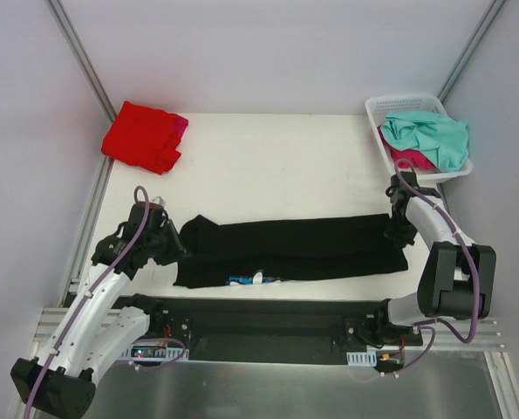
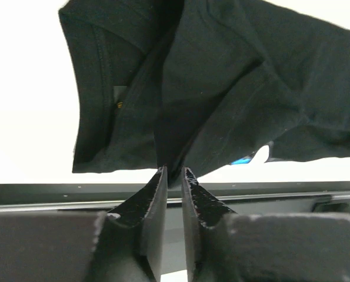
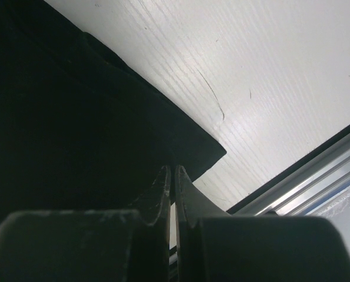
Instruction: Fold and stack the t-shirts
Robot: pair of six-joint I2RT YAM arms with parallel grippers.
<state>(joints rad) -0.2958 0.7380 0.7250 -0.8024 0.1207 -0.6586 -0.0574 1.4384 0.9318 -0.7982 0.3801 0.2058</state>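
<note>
The black t-shirt (image 1: pixel 294 249) lies stretched in a long band across the front of the table (image 1: pixel 276 166). My left gripper (image 1: pixel 174 241) is shut on its left end, with a fold of black cloth (image 2: pixel 222 88) pinched between the fingertips (image 2: pixel 173 171). My right gripper (image 1: pixel 398 229) is shut on its right end, where the shirt's corner (image 3: pixel 104 129) runs in at the jaws (image 3: pixel 173 170). A folded red t-shirt (image 1: pixel 142 136) rests at the back left, and a magenta one (image 1: pixel 181 125) peeks out beneath it. A teal t-shirt (image 1: pixel 433 135) fills the basket.
The white lattice basket (image 1: pixel 399 99) stands at the back right corner, with pink cloth (image 1: pixel 409 161) under the teal one. Metal frame rails (image 1: pixel 89 218) run along the table's left side, and a black rail (image 1: pixel 268 319) crosses the front edge.
</note>
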